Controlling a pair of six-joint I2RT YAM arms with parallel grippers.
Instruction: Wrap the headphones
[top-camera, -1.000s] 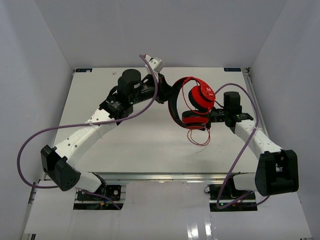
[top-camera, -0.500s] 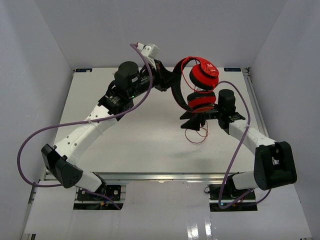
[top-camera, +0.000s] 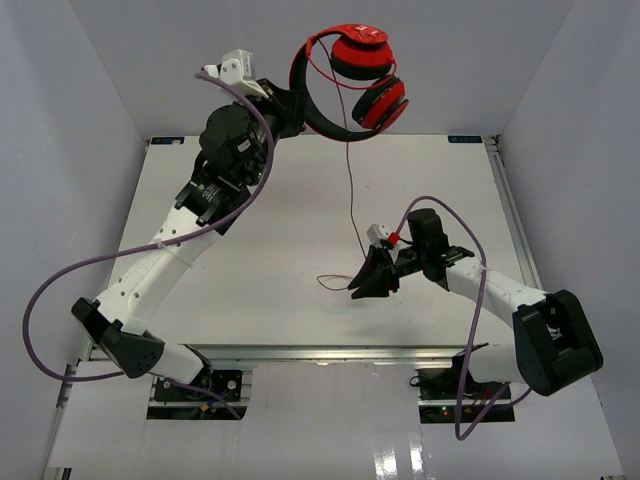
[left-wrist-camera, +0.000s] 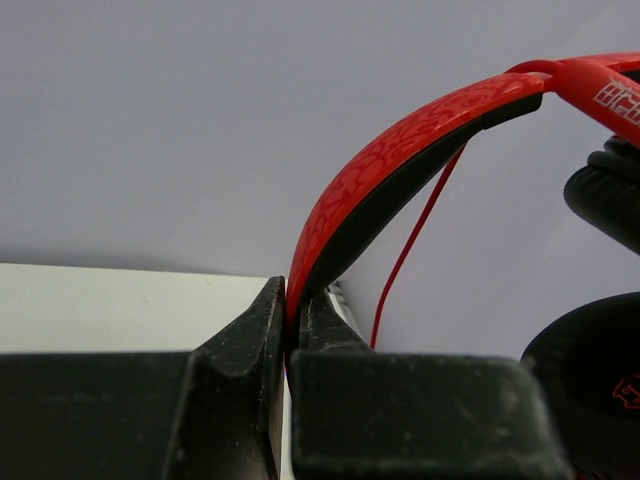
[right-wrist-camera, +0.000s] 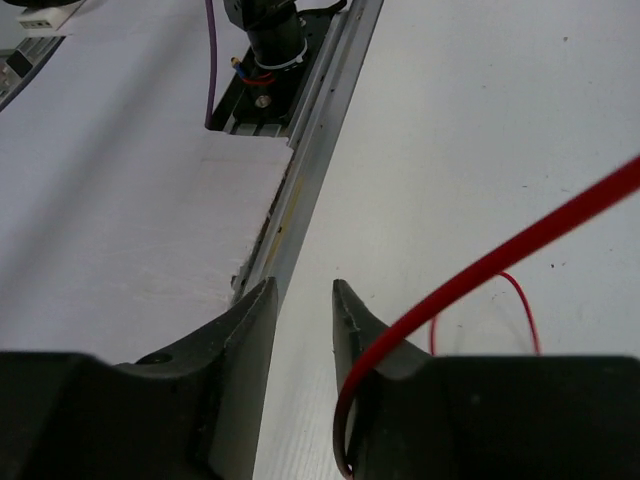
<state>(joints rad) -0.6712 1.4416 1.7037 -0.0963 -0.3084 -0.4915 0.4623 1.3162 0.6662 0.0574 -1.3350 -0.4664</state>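
Observation:
My left gripper (top-camera: 287, 103) is raised high above the far edge of the table and is shut on the headband of the red headphones (top-camera: 362, 57). In the left wrist view the jaws (left-wrist-camera: 290, 305) pinch the red and black headband (left-wrist-camera: 400, 165), with a black earcup pad (left-wrist-camera: 605, 195) at the right. The thin red cable (top-camera: 350, 180) hangs down from the headphones to the table and ends in a small loop (top-camera: 330, 283). My right gripper (top-camera: 366, 284) is low over the table, narrowly open with the cable between the jaws (right-wrist-camera: 305, 295). The cable (right-wrist-camera: 500, 262) lies across its right finger.
The white table (top-camera: 250, 250) is enclosed by white walls at the left, back and right. The table's metal front rail (right-wrist-camera: 315, 130) and an arm base (right-wrist-camera: 268, 55) lie ahead of the right gripper. Purple robot cables (top-camera: 60, 290) loop beside both arms.
My left gripper has lifted the headphones up and back to the left. My right gripper has come away from the earcups and moved down and toward the near left. The cable now hangs long.

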